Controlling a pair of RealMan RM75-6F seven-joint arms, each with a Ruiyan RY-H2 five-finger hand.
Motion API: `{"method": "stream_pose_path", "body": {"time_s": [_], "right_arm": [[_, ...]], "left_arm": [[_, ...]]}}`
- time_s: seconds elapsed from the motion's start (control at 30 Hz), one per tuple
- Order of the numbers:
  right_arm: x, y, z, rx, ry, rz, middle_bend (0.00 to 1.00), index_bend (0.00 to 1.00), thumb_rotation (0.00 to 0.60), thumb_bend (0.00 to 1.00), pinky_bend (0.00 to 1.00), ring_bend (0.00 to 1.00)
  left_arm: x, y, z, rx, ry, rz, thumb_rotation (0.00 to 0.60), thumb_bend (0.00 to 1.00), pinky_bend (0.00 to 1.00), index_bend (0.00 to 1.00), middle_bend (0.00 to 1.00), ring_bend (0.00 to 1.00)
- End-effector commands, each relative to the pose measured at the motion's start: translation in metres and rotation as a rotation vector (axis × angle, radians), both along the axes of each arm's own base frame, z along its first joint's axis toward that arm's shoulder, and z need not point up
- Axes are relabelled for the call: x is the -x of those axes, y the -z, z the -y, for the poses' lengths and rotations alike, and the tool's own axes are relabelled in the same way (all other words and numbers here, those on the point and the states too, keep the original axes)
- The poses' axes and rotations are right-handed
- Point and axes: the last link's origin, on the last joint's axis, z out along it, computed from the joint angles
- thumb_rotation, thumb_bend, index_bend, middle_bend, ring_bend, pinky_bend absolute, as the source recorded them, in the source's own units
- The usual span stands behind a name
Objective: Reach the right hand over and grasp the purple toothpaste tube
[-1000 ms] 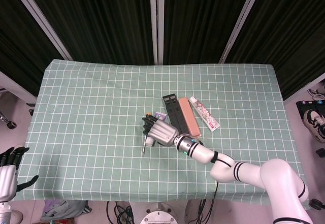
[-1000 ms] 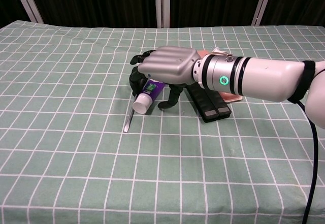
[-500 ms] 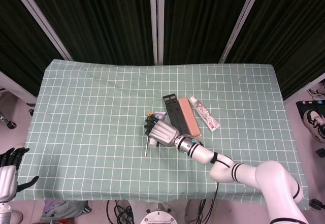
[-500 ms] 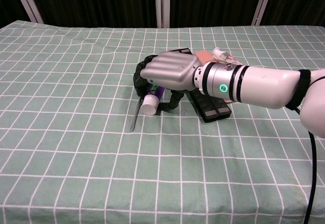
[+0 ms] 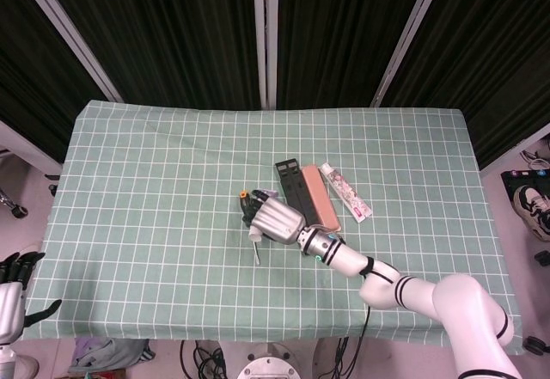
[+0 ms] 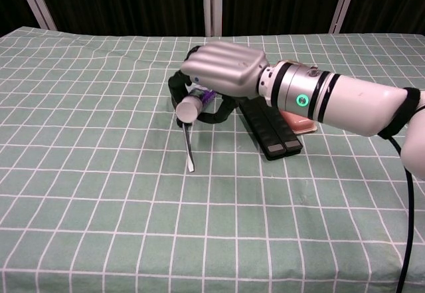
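The purple toothpaste tube [image 6: 203, 97] with its white cap [image 6: 188, 109] is gripped in my right hand [image 6: 226, 74], fingers curled over it and thumb underneath. The cap pokes out to the left, and the tube seems raised slightly off the green checked cloth [image 6: 99, 193]. In the head view the right hand [image 5: 275, 220] covers nearly all of the tube at the table's middle. My left hand [image 5: 13, 297] hangs off the table at the lower left, holding nothing, fingers apart.
A thin grey rod [image 6: 190, 148] slants down from under the right hand, its upper end hidden. Just right of the hand lie a black case [image 5: 296, 192], a salmon box [image 5: 320, 197] and a white-and-pink tube [image 5: 345, 192].
The right hand has closed around the tube and risen a little, turning the cap up and leftward. The grey rod has swung with it, its tip now pointing nearer and rightward.
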Motion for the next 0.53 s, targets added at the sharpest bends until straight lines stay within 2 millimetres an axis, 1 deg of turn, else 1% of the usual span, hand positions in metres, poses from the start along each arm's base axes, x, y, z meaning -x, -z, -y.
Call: {"method": "stream_pose_path", "body": {"time_s": [0.03, 0.13, 0.27, 0.37, 0.53], "right_arm": [[-0.013, -0.027, -0.005, -0.006, -0.023, 0.130, 0.64, 0.74, 0.600, 0.39, 0.21, 0.34], [-0.029, -0.050, -0.014, -0.014, -0.064, 0.257, 0.66, 0.77, 0.600, 0.41, 0.23, 0.36], [-0.044, -0.075, -0.025, 0.001, -0.127, 0.373, 0.68, 0.79, 0.600, 0.43, 0.26, 0.38], [-0.050, -0.085, -0.033, 0.013, -0.169, 0.393, 0.68, 0.79, 0.600, 0.44, 0.26, 0.38], [-0.053, -0.089, -0.038, 0.025, -0.198, 0.374, 0.69, 0.79, 0.600, 0.43, 0.26, 0.38]], "left_arm": [[-0.001, -0.001, 0.000, -0.001, 0.004, -0.001, 0.600, 0.01, 0.15, 0.20, 0.17, 0.10], [-0.004, -0.002, -0.001, -0.003, 0.011, -0.005, 0.600, 0.01, 0.15, 0.20, 0.17, 0.10], [-0.007, -0.003, -0.001, -0.001, 0.014, -0.008, 0.600, 0.01, 0.15, 0.20, 0.17, 0.10], [-0.009, -0.003, 0.000, 0.002, 0.015, -0.010, 0.600, 0.01, 0.15, 0.20, 0.17, 0.10], [-0.012, -0.003, 0.000, 0.003, 0.017, -0.010, 0.600, 0.01, 0.15, 0.20, 0.17, 0.10]]}}
